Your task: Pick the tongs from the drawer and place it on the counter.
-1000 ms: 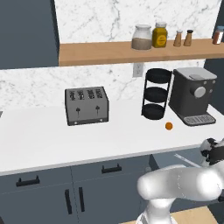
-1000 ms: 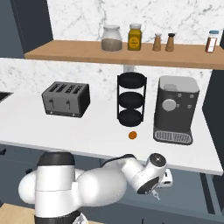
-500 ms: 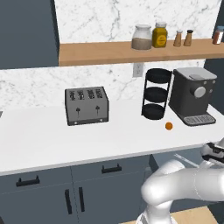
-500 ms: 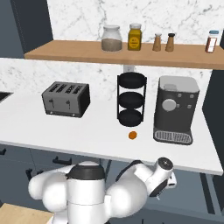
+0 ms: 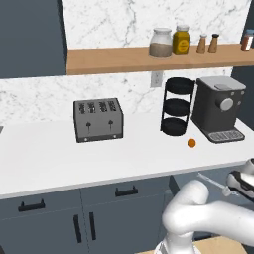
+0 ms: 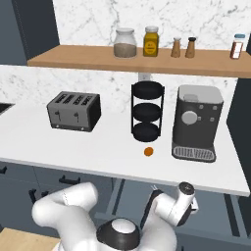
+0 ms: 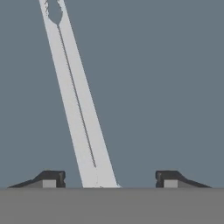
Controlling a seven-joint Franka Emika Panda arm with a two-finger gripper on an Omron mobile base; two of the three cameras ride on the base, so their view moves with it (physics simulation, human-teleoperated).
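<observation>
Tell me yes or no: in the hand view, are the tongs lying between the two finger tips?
Yes, the tongs run up from between the two dark fingertips, against the drawer floor.

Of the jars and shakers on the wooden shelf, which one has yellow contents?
The yellow jar, second in the row beside the wider clear glass jar of brownish contents. The two small shakers further along are brown.

Glossy white arm (image 5: 208, 218), dark joints

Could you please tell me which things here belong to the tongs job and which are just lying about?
Job: tongs, drawer, counter, tool.
Lying about: toaster, coffee machine, black rack, orange ball, shelf jars.
</observation>
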